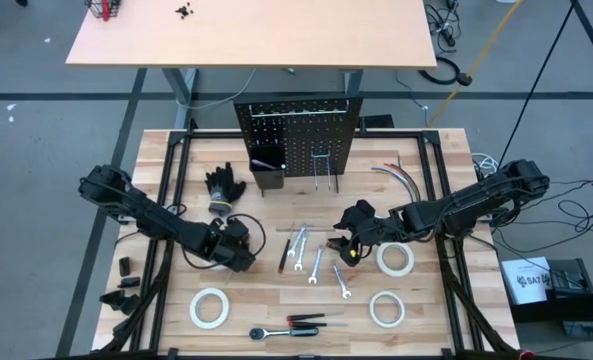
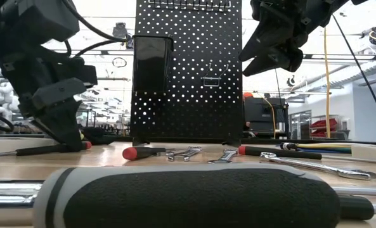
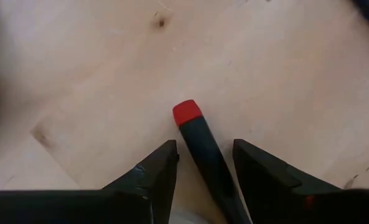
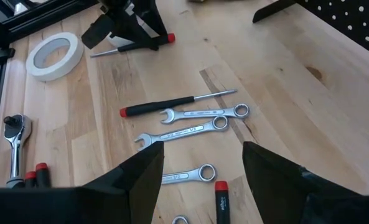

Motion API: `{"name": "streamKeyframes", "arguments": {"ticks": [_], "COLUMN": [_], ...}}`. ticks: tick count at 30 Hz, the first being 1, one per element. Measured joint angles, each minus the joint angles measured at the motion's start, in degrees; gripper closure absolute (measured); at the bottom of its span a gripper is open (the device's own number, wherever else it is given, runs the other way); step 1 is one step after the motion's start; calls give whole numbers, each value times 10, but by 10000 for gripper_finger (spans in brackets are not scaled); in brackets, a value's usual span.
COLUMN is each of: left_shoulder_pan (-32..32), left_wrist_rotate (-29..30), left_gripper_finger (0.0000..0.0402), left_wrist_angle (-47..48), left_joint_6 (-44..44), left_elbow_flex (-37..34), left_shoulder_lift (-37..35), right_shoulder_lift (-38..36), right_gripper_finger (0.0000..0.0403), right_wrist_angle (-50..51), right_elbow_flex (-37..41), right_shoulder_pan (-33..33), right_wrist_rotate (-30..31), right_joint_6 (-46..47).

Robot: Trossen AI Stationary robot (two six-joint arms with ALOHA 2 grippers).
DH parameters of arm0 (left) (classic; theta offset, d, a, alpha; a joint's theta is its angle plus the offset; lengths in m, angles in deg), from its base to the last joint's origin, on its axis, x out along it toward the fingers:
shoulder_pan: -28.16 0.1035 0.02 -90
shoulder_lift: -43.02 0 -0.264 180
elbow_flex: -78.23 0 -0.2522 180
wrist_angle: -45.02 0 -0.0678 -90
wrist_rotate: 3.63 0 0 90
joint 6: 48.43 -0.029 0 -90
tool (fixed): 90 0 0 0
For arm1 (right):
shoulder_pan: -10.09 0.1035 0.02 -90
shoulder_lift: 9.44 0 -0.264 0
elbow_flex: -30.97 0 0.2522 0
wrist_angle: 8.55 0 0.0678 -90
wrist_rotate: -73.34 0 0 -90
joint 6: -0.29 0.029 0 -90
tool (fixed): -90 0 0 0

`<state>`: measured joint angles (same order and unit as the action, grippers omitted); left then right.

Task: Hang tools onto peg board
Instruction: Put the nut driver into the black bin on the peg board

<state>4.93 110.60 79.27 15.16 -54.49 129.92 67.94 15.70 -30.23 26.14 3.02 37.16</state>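
Pale planked wooden counter (image 1: pixel 306 300), perforated black peg board (image 1: pixel 298 140) upright at rear.
Left hand (image 3: pixel 203 163) low, parted astride red-capped black screwdriver (image 3: pixel 200 146); right hand (image 4: pixel 203 163) raised, spread wide over slim silver wrenches (image 4: pixel 193 122).

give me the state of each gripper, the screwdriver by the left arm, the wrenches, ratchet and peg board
left gripper: open, low at the table, fingers either side of a screwdriver handle
black screwdriver with red cap: lying flat on the wood, not lifted
right gripper: open, empty, held above the wrenches
wrenches: lying flat, unhung
ratchet: lying flat near the table's front edge
peg board: upright, bin and hooks mounted
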Motion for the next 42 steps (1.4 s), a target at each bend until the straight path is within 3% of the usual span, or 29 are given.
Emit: {"name": "streamKeyframes", "arguments": {"ticks": [11, 19, 24, 28, 35, 42], "left_shoulder_pan": [0, 16, 38, 57, 78, 84], "left_wrist_rotate": [-2, 10, 10, 7, -81, -128], "left_gripper_finger": [365, 366, 365, 362, 359, 358], "left_wrist_angle": [-26, -115, -219, -307, -490, -552], "left_joint_6": [2, -64, -146, -246, -415, -449], "left_elbow_flex": [-1, 10, 9, 9, 10, 10], "left_shoulder_lift": [0, -18, -41, -71, -122, -147], "right_shoulder_lift": [0, 0, 0, -3, -3, -4], "right_gripper_finger": [190, 190, 190, 190, 190, 190], "right_wrist_angle": [0, 0, 1, -1, -69, -185], "right_elbow_flex": [0, 0, 0, 0, 0, -1], "right_shoulder_pan": [0, 0, 1, 5, 29, 52], "right_wrist_rotate": [2, 0, -9, -55, -83, -83], "right_joint_6": [15, 22, 57, 96, 122, 99]}}
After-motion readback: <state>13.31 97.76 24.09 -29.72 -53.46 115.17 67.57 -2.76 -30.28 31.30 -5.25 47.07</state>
